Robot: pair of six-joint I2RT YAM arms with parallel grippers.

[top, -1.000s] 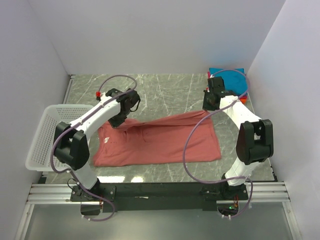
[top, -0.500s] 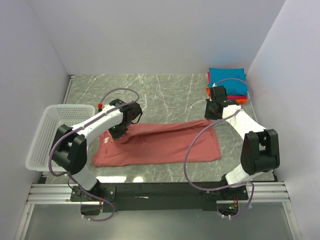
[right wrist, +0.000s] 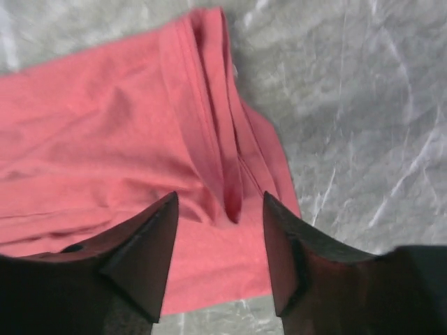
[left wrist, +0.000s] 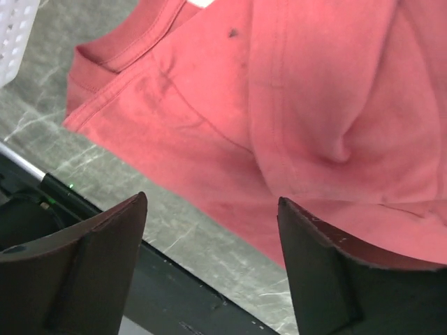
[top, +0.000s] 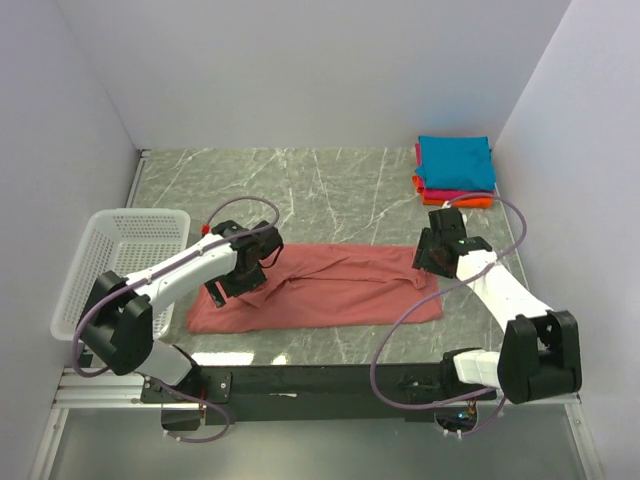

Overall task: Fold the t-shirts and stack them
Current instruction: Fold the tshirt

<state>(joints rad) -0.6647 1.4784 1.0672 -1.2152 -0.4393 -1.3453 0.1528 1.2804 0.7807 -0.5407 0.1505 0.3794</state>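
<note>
Plainly soft, limp and light, the salmon t-shirt (top: 330,295) lies folded lengthwise near the table's (top: 340,190) front edge and is best pinched at its layered ends. The left gripper (left wrist: 209,206) and right gripper (right wrist: 220,201) hover unclenched above it, holding nothing. Only the top view shows the folded stack (top: 455,168) at far right.

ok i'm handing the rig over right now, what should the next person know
Left gripper: open, holding nothing, over the red shirt's collar end.
Right gripper: open, holding nothing, over its other end.
Red shirt: flat on the near side of the table, apparently folded once lengthwise.
Done: stack of folded tees at the far right corner, teal on top.
Left: finish folding the red shirt, put it on the stack.
</note>
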